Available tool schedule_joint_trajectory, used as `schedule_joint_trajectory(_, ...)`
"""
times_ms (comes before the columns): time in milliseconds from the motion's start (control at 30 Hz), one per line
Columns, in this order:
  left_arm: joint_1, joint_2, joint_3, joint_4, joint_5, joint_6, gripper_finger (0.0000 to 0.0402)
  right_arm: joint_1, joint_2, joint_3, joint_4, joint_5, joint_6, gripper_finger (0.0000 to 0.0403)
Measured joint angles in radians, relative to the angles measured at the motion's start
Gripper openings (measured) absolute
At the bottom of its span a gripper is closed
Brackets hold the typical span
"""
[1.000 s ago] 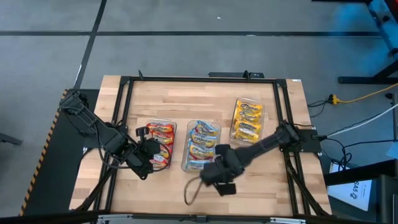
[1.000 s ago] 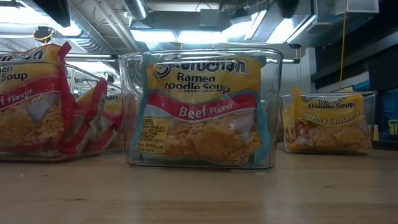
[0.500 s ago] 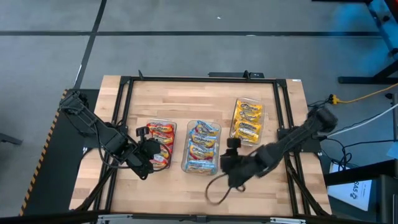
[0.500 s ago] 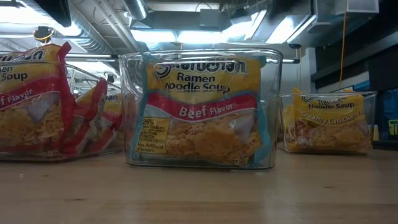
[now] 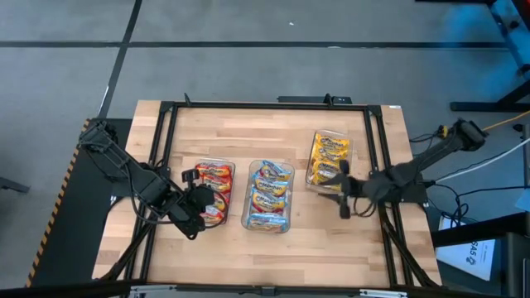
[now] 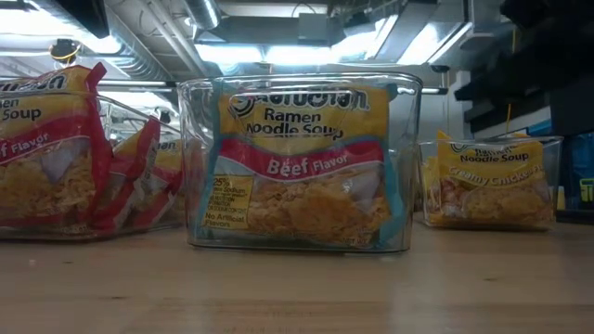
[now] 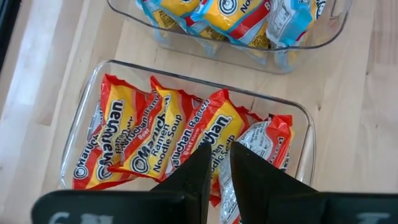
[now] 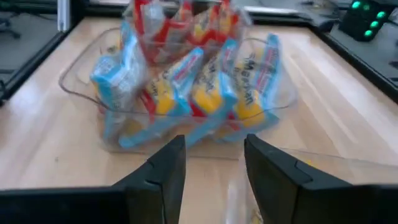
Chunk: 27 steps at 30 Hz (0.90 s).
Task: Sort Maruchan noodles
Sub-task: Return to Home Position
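Filling most of the high view, the wooden table [image 5: 248, 132] carries three clear plastic bins set side by side, with a dark arm reaching in from each side. The left bin [image 5: 211, 162] holds the red Maruchan packs [image 5: 214, 174], which overlap on their sides. The middle bin [image 5: 291, 170] holds the blue packs [image 5: 269, 186], piled loosely, and in the low view one labelled Beef Flavor stands upright against its front wall. The right bin [image 5: 331, 132], set a little farther back on the table than the other two, holds the yellow-orange packs [image 5: 330, 151]. No pack lies loose on the table's bare wood. The left gripper [image 5: 199, 205] hangs over the near end of the left bin; in its wrist view it [image 7: 221, 149] has its two fingers drawn together with only a thin slit between them and nothing held, pointing down at the red packs. The right gripper [image 5: 342, 192] sits at the near end of the right bin, just beside the middle bin; in its wrist view it [image 8: 214, 146] is spread apart and empty, facing the blue packs across the wood.
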Motion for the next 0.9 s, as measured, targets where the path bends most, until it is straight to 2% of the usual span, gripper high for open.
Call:
schedule_joint_trajectory(100,0.000,0.000,0.000,0.007,0.002,0.000,0.0053,-0.037,-0.156,-0.088,0.029,-0.051,-0.007,0.0161)
schedule_joint_trajectory(233,0.000,0.000,0.000,0.012,0.002,0.000,0.0053,-0.097,-0.339,-0.184,0.060,-0.260,-0.110,0.0161)
schedule_joint_trajectory(367,0.000,0.000,0.000,0.016,0.003,0.000,0.0053,-0.190,-0.447,-0.240,0.080,-0.391,-0.131,0.0161)
schedule_joint_trajectory(600,0.000,0.000,0.000,0.022,0.003,0.000,0.0053,-0.340,-0.609,-0.325,0.062,-0.555,-0.114,0.0161)
schedule_joint_trajectory(733,0.000,0.000,0.000,0.023,0.004,0.000,0.0053,-0.388,-0.675,-0.325,0.020,-0.565,-0.104,0.0161)
schedule_joint_trajectory(900,0.000,0.000,0.000,0.023,0.004,0.000,0.0053,-0.420,-0.835,-0.324,-0.067,-0.475,-0.102,0.0161)
